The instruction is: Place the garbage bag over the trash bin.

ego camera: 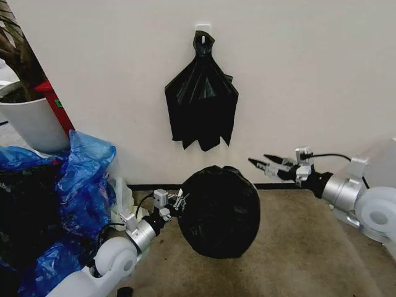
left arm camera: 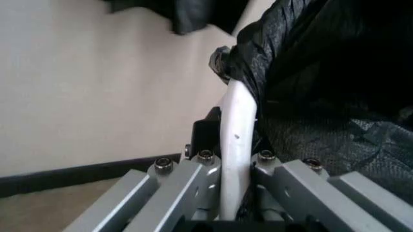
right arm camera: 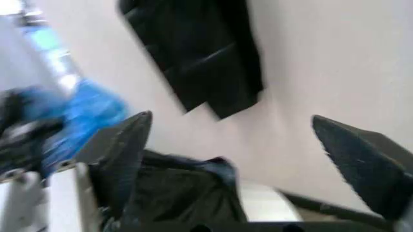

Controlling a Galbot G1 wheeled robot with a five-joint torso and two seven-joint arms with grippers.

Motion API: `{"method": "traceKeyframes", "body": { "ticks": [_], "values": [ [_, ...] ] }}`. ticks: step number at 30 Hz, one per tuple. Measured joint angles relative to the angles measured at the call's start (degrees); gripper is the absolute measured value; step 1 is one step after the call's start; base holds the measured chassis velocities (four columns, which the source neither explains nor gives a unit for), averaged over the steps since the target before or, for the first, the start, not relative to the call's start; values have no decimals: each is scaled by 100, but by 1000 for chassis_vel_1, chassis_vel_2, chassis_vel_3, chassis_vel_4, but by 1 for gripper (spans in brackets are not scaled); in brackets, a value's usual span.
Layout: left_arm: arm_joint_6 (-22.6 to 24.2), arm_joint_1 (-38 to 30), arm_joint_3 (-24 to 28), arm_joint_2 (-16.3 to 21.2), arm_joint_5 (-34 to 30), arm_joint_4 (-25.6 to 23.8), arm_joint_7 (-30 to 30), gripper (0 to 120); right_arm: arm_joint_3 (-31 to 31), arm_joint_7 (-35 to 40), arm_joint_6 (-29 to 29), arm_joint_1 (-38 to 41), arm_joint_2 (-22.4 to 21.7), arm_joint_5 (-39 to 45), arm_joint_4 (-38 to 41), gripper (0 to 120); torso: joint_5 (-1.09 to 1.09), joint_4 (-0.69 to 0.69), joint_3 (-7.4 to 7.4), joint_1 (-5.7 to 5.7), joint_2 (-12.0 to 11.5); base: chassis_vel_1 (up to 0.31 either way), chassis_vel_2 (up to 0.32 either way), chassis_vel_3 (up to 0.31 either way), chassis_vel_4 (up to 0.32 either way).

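We see the garbage bag draped over the trash bin held up off the floor. Our left pincer is clamped on the bin's white rim beside the bag. Our right pincer hangs apart, fingers spread, holding nothing, near the wall.

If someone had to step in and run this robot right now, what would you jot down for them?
Left hand: shut on the bin rim, at the bag's left side.
Right hand: open, in the air to the right of the bin, holding nothing.
Garbage bag: draped over the bin held up off the floor, covering it as seen from the head.
Done: bag over the bin.
Left: check the far edge, let go of the rim.
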Motion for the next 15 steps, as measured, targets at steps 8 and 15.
{"method": "traceKeyframes", "body": {
  "ticks": [8,15],
  "values": [
    [101,-227,187,-67,-15,-31,-1352,1,-495,1595,-446,-189,700,-937,1046,100,-2,-2,0,0,0,0,0,0,0],
    [146,-518,592,-44,-18,-56,-1993,1,-1450,1984,-607,-17,888,-1074,1087,97,0,-2,0,0,0,0,0,0,0]
  ]
}}
